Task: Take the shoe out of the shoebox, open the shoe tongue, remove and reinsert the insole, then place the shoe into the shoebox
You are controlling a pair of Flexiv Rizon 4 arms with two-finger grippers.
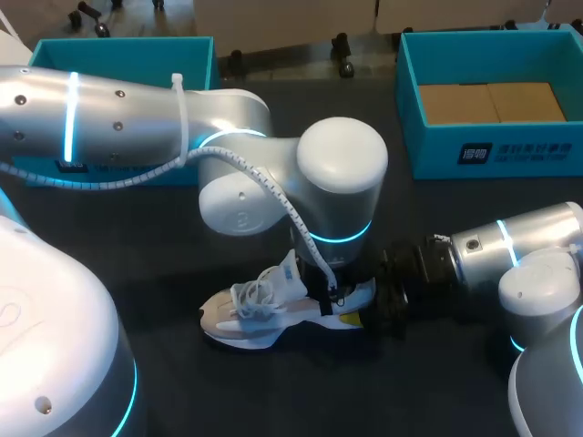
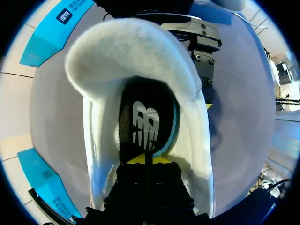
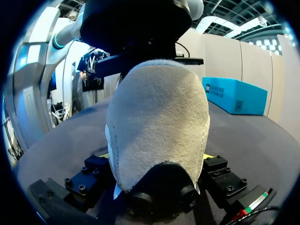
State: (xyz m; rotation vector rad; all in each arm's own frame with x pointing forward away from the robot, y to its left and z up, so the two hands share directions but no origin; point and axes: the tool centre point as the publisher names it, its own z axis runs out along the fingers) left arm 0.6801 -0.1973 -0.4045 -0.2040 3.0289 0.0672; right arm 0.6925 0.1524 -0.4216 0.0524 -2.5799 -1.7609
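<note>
white shoe (image 1: 260, 314) stands near the table (image 1: 273, 401)'s middle, heel clamped by the right gripper (image 3: 157, 157). the left gripper (image 2: 145, 160), tips closed together, sits inside the collar at the insole (image 2: 145, 124)'s heel end, perhaps pinching it. a teal shoebox (image 1: 492, 150) sits at the far right corner.

On the sneaker (image 1: 264, 305), the heel held in the right gripper (image 3: 157, 158) is soft, napped grey suede. Ahead of the left gripper (image 2: 146, 160), its collar lining is fuzzy white fleece. The desk (image 1: 273, 401) is dark and matt; the left arm (image 1: 118, 118) is smooth, glossy silver.
</note>
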